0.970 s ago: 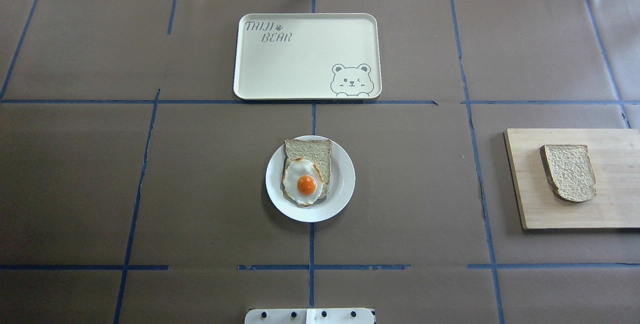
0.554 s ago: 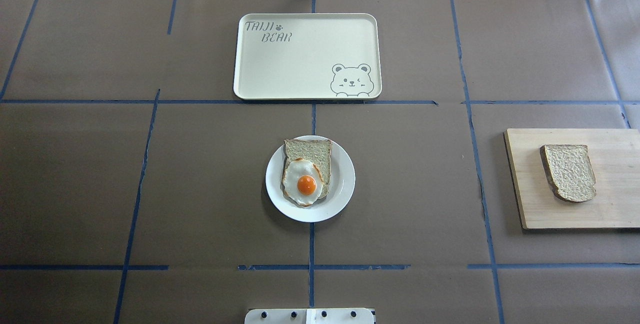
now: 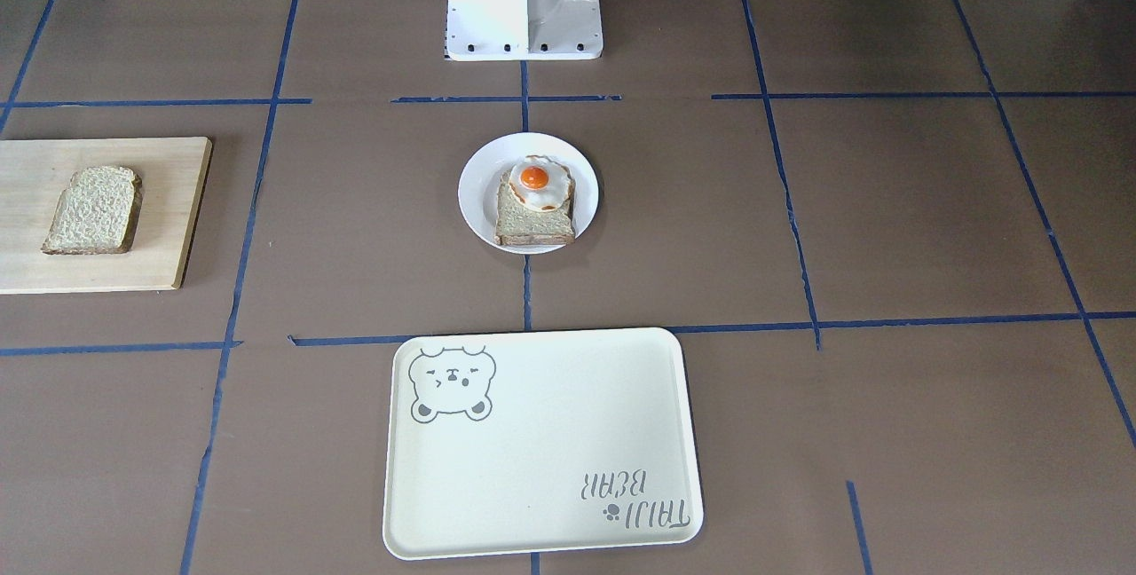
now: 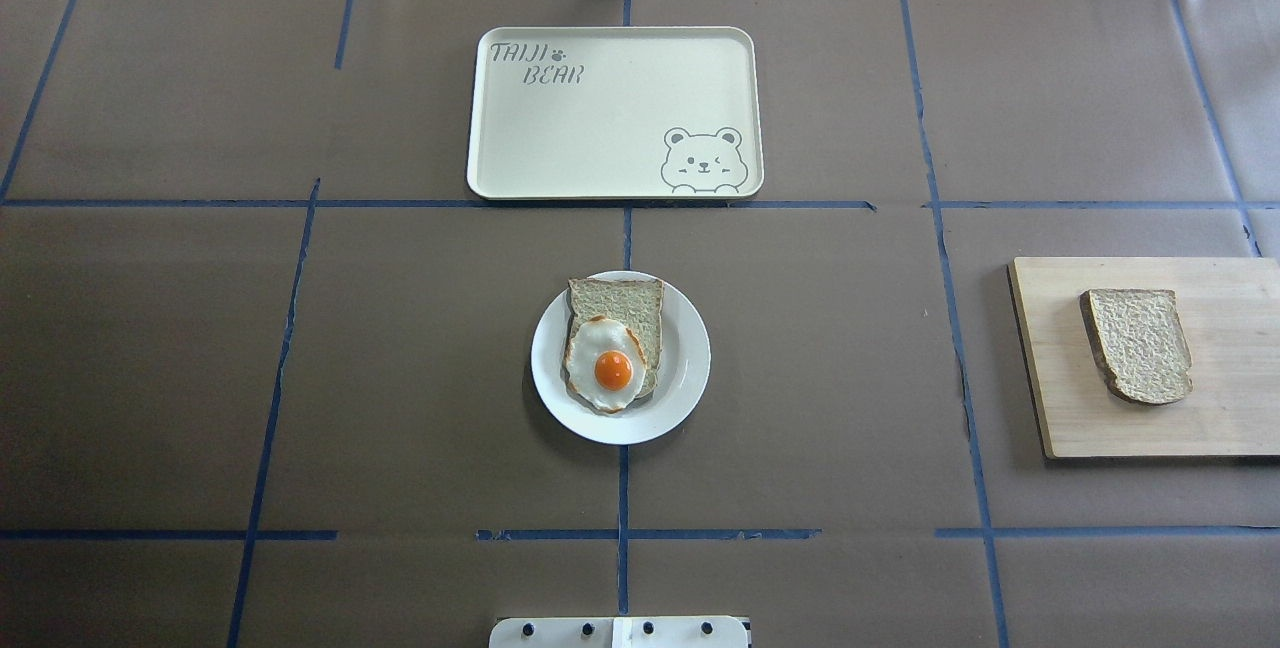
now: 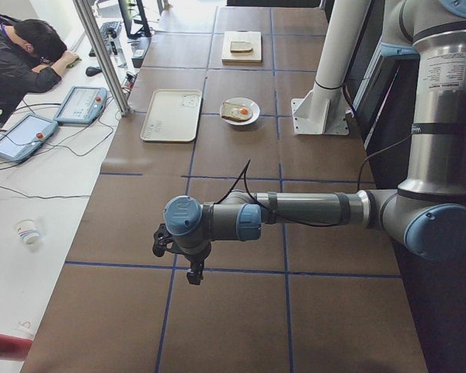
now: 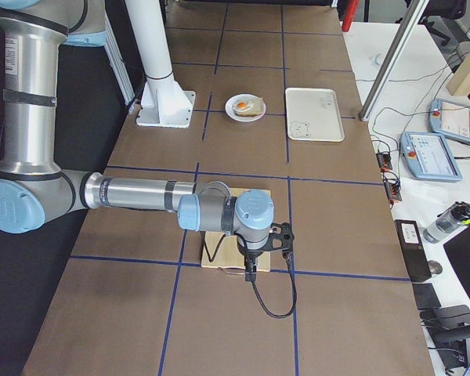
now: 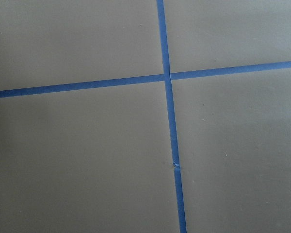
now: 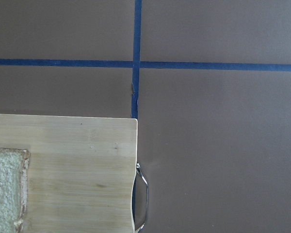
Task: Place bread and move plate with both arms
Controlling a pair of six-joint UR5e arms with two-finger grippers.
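The bread (image 4: 1137, 345) lies flat on a wooden cutting board (image 4: 1050, 378), well to the robot's right of the plate (image 4: 690, 358). It is seemingly staged there for the right tool (image 6: 250, 270), which hangs over the board's corner farthest from the plate. The bread's long axis runs crosswise to the line toward the plate, with its rounded top on the robot's side. Whether the right tool or the left tool (image 5: 193, 273) is clenched or released cannot be told.
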